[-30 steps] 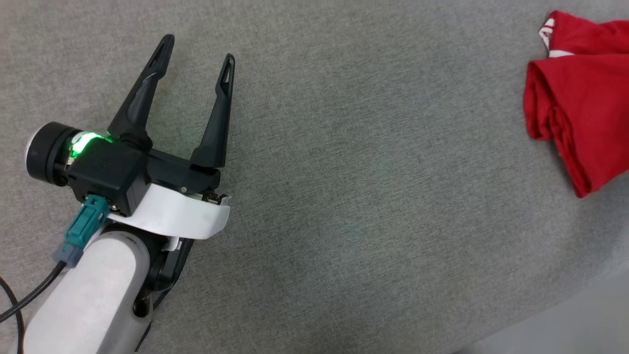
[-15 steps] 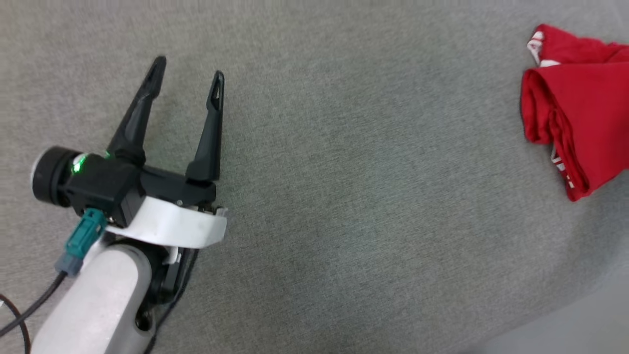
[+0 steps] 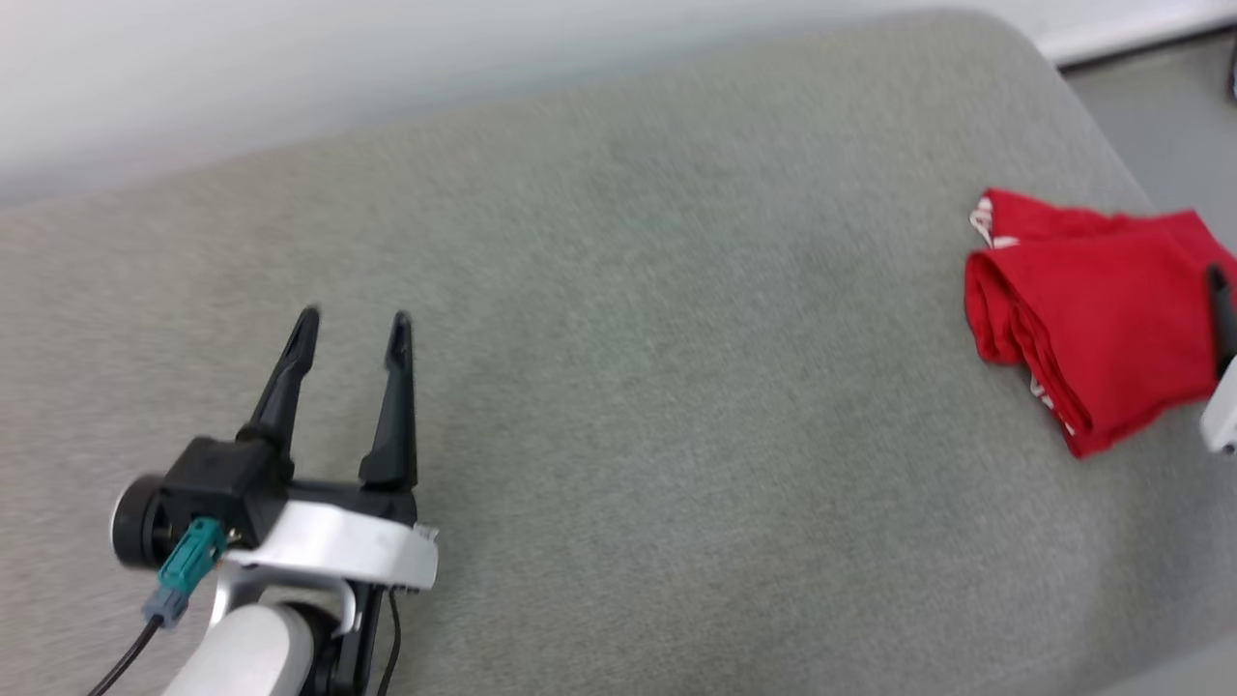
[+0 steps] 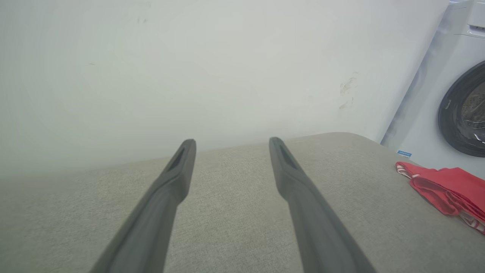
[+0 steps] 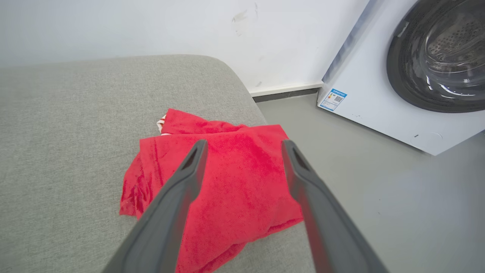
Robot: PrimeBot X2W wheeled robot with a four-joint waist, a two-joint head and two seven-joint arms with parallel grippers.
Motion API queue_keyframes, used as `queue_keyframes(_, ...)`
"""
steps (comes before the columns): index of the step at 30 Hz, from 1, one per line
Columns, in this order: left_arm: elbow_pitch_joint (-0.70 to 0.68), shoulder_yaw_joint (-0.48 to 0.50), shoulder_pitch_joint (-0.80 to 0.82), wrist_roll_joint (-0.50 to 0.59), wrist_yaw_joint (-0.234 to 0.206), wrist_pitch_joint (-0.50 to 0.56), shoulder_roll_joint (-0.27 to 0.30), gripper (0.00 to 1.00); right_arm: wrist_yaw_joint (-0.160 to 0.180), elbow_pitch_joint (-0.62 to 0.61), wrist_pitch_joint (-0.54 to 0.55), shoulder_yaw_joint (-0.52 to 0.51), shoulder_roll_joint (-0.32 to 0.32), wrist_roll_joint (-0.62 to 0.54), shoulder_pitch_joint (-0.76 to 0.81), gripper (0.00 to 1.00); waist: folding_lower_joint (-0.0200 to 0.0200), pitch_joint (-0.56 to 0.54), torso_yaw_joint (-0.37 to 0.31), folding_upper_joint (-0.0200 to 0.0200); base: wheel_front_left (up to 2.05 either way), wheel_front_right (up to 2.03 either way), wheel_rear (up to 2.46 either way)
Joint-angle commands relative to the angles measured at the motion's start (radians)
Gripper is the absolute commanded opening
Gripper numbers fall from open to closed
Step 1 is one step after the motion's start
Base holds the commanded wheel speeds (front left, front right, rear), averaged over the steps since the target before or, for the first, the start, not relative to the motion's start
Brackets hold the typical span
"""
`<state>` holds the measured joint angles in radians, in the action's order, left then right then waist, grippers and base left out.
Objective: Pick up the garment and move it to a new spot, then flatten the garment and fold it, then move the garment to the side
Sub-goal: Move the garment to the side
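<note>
right fingers (image 3: 1222,300) cut by head view's edge, washing machine (image 4: 424,125) cropped

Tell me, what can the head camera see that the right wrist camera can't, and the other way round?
Head view extra: the left gripper, open above the grey cushion. Right wrist view extra: a white washing machine with a round dark door. Both share: the folded red garment lying near the cushion's end, the pale wall, and the right gripper, open by the garment.
</note>
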<state>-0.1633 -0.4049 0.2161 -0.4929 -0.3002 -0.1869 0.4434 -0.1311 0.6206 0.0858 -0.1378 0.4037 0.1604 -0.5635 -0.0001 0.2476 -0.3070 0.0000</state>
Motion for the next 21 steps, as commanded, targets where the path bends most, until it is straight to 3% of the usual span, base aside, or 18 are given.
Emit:
queue_keyframes(1,0.003,0.007,-0.022,-0.009,-0.007,-0.005,-0.001,1.00,0.001,-0.026,0.000,0.006,-0.012,0.020,0.037,1.00,0.0001,-0.067,0.047,0.0000,0.00,0.00,0.00)
queue_keyframes(15,0.031,0.037,-0.139,-0.055,-0.042,-0.027,-0.006,1.00,0.001,-0.272,-0.078,0.145,-0.098,0.078,0.235,1.00,0.0001,-0.163,0.198,0.0000,0.00,0.00,0.00)
queue_keyframes(20,0.038,0.041,-0.170,-0.062,-0.052,-0.024,0.002,1.00,0.001,-0.376,-0.121,0.127,-0.138,0.062,0.312,1.00,0.0001,-0.196,0.235,0.0000,0.00,0.00,0.00)
queue_keyframes(21,0.045,0.042,-0.192,-0.065,-0.053,-0.025,0.007,1.00,0.001,-0.451,-0.116,0.111,-0.167,0.045,0.375,1.00,0.0001,-0.215,0.243,0.0000,0.00,0.00,0.00)
